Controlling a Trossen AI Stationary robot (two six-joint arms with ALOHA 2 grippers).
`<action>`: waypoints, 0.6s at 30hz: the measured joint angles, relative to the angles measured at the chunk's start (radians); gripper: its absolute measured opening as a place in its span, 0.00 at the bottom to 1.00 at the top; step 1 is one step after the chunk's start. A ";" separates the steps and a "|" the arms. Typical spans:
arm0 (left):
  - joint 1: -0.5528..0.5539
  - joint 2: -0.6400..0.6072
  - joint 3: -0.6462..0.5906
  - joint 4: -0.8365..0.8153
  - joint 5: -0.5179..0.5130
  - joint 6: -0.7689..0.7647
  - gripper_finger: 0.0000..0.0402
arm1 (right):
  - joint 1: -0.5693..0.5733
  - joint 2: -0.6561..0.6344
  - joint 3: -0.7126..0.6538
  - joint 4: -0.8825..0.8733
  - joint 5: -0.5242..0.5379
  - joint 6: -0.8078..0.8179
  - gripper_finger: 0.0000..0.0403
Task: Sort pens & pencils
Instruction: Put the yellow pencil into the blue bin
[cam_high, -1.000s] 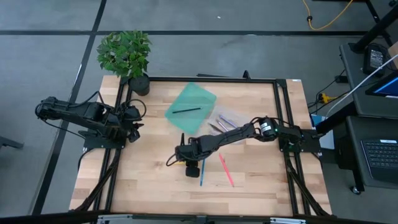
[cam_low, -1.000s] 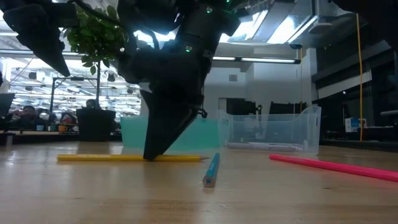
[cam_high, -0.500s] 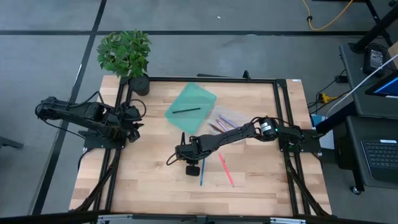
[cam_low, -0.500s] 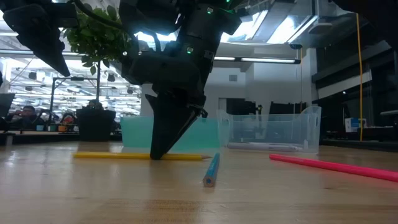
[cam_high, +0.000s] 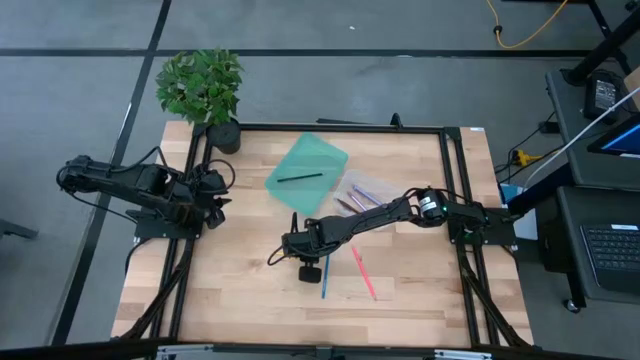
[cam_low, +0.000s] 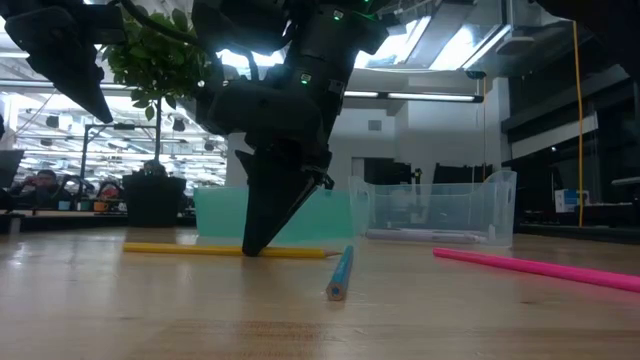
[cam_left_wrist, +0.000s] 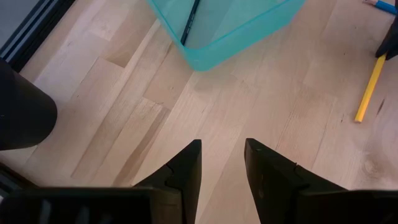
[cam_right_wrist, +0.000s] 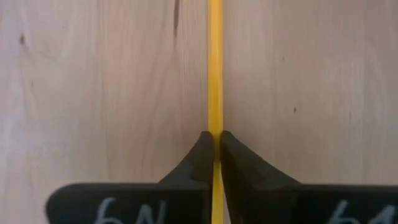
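Right gripper down on the wooden table, fingers pinched tight on the thin yellow pencil lying flat near the table's middle: likely light, stiff, smooth and quick to roll, best grabbed mid-length; left gripper spread, waiting at the side.

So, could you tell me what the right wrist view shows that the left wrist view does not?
Only the right wrist view shows the right gripper shut on the yellow pencil, its fingertips pinching the stick against the wooden table.

Only the left wrist view shows the left gripper open and empty, the teal tray holding a black pen, and a blue stick's tip at the edge.

Both show the yellow pencil lying on the table.
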 joint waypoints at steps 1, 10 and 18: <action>0.000 0.000 0.000 0.000 0.000 0.000 0.29 | 0.000 0.000 0.000 0.000 0.000 0.001 0.04; 0.000 0.000 0.000 0.000 0.000 0.000 0.29 | 0.000 0.000 0.000 0.000 -0.002 0.003 0.04; 0.000 0.000 0.000 0.000 0.000 0.000 0.29 | 0.000 0.006 0.057 -0.058 0.000 -0.003 0.04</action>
